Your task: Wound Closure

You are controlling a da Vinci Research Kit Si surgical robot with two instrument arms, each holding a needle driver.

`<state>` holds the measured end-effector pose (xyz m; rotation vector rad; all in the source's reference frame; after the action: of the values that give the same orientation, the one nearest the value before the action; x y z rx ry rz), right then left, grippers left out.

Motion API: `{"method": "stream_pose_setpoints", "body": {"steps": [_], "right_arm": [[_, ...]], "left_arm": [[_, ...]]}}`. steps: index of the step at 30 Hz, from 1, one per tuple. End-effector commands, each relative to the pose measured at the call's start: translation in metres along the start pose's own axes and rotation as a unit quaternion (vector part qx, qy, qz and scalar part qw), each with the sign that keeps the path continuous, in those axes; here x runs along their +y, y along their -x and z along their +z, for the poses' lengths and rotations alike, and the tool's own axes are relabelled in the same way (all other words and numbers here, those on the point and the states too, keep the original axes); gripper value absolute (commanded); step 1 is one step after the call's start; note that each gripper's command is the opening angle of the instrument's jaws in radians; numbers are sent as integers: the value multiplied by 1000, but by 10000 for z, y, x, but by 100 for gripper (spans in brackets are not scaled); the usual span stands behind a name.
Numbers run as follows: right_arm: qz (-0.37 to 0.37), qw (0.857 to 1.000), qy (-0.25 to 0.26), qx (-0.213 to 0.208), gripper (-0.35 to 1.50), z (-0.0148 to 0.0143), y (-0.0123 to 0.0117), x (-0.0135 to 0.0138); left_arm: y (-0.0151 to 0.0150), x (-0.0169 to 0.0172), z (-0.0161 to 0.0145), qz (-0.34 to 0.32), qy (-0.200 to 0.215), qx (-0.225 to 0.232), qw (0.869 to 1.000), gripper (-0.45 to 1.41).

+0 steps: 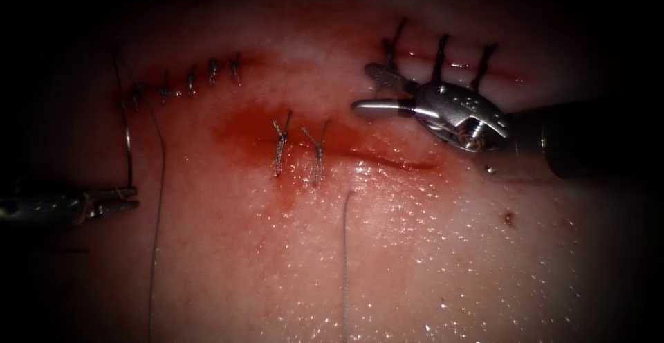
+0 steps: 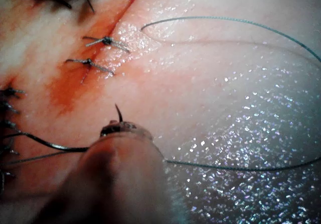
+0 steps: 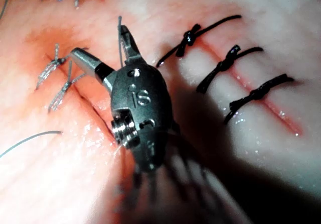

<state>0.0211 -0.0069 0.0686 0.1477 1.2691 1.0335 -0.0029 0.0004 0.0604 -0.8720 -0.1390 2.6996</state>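
Left tool (image 1: pixel 114 201): sits at the tissue's left edge, well left of the cut, jaws closed on the needle.
Needle (image 1: pixel 128 139): thin curved wire rising from the left tool's jaws toward the far-left row of stitches; gripped near one end of its curve, out of the tissue as far as I can tell. In the left wrist view its tip (image 2: pixel 119 113) pokes up past the tool's end.
Thread (image 1: pixel 158 218): a long strand runs down the tissue's left part toward its near edge; a second strand (image 1: pixel 345 260) lies loose on the surface below the cut.
Far-left stitches (image 1: pixel 190 80): a row of small knots, done.
Cut (image 1: pixel 387 160): middle of the tissue, ringed by red fluid (image 1: pixel 242 125). Two pale stitches (image 1: pixel 299 148) cross its left end; the stretch to their right gapes unstitched. I judge the closure partly done, with the right part of this cut left.
Right tool (image 1: pixel 370 90): hovers just above the cut's open right part, jaws spread apart, holding nothing.
Dark stitches (image 1: pixel 439 56): three knotted ones across a separate line near the tissue's far right, finished.
Tissue (image 1: pixel 449 267): pale pink, wet and glistening, with one small dark spot toward its right edge.
Room: dark beyond the tissue's edges; nothing can be made out.
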Motion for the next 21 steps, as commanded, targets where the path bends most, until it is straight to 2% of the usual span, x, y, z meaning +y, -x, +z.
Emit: {"method": "stream_pose_setpoints", "body": {"steps": [1,2,3,4,5,6,9,10,15,16,17,18,21], "right_arm": [[0,1000,-3,-1,120,1,8,-5],[0,1000,-4,-2,121,-1,8,-6],[-14,1000,-9,-2,135,-6,7,-7],[-22,1000,-7,-1,138,-9,7,-8],[-22,1000,-7,-1,138,-9,7,-8],[-41,999,2,2,143,-15,5,-9],[-72,997,7,1,146,-24,1,-10],[-99,995,1,-2,146,-36,-2,-12],[-123,992,-9,-5,143,-55,-5,-14],[-126,992,-11,-5,143,-58,-5,-14],[-126,992,-12,-6,143,-60,-5,-15],[-129,992,-13,-6,145,-62,-5,-15],[-133,991,-15,-6,145,-63,-4,-14]], "left_arm": [[8,6,9,-5,3,-1,1000,-45],[14,6,10,-10,3,-4,1000,-45],[32,6,14,-35,4,-11,999,69],[35,4,14,-40,0,-12,999,93],[35,4,14,-40,0,-12,999,93],[39,-2,14,-42,-15,-14,999,118],[40,-5,9,-43,-36,-7,998,126],[38,-4,2,-11,-48,-9,999,130],[29,7,-12,54,-76,10,996,125],[26,10,-15,74,-82,13,994,118],[23,14,-17,91,-88,14,992,103],[18,20,-18,124,-94,18,988,73],[5,46,-12,213,-52,39,975,51]]}}
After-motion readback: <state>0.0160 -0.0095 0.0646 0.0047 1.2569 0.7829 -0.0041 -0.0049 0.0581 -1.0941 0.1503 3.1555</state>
